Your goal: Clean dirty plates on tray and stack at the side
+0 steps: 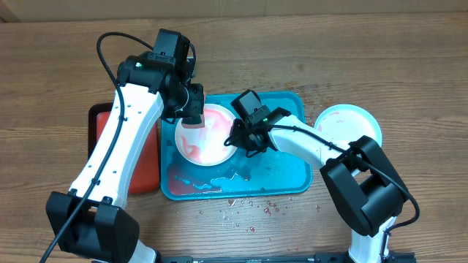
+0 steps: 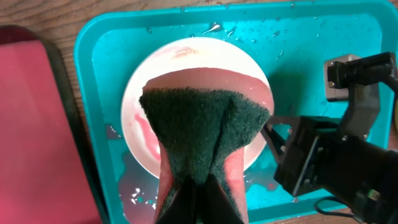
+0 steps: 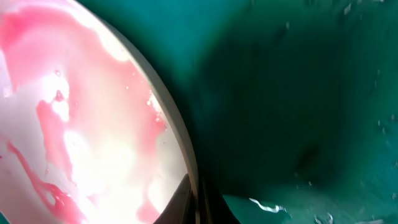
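White plate [image 1: 210, 143], red-smeared, is seen lying in turquoise tray [image 1: 281, 175]. Its right rim is pinched by right gripper [image 1: 238, 136]. Green sponge [image 2: 202, 127] is clamped by left gripper [image 1: 192, 118] over the plate.

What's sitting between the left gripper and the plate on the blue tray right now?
A green-faced sponge, pinched in the left gripper, covers part of the white plate; the left wrist view shows it.
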Available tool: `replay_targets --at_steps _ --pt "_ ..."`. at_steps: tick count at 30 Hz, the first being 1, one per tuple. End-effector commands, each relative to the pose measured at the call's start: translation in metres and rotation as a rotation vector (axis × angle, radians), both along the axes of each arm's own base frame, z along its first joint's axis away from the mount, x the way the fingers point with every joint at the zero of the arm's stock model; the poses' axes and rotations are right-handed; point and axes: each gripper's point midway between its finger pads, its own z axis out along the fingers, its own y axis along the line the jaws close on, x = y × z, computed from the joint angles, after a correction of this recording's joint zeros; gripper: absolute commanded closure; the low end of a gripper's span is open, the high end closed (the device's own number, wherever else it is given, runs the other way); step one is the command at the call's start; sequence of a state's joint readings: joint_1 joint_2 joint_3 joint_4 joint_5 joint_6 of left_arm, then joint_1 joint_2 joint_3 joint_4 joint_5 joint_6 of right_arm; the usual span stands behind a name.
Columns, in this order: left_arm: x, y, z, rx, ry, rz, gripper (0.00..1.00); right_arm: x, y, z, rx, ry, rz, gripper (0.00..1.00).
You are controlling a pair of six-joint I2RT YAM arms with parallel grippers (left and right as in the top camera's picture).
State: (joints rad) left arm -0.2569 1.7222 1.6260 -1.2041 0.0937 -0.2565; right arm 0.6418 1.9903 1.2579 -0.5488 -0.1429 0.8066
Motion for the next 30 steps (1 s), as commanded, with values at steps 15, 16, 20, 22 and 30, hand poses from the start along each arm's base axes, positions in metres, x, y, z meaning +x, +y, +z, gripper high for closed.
replay_targets --at_steps 15,16,20,22,30 --pt "-0.001 0.005 -0.002 0.021 0.012 0.024 0.96 -0.016 -0.106 0.124 -0.531 -0.368 -0.02 0.96" --pt "-0.001 0.004 -0.002 0.021 0.012 0.023 0.96 -0.019 -0.109 0.126 -0.57 -0.383 -0.014 0.96" --pt "-0.002 0.005 -0.004 0.022 0.016 0.023 0.96 -0.028 -0.115 0.138 -0.701 -0.456 -0.014 0.96" --pt "-0.002 0.005 -0.005 0.024 0.019 0.023 0.96 -0.031 -0.119 0.147 -0.754 -0.502 -0.052 0.96" --pt "-0.006 0.006 -0.013 0.029 0.039 0.023 0.96 -0.045 -0.132 0.195 -0.938 -0.678 -0.112 0.96"
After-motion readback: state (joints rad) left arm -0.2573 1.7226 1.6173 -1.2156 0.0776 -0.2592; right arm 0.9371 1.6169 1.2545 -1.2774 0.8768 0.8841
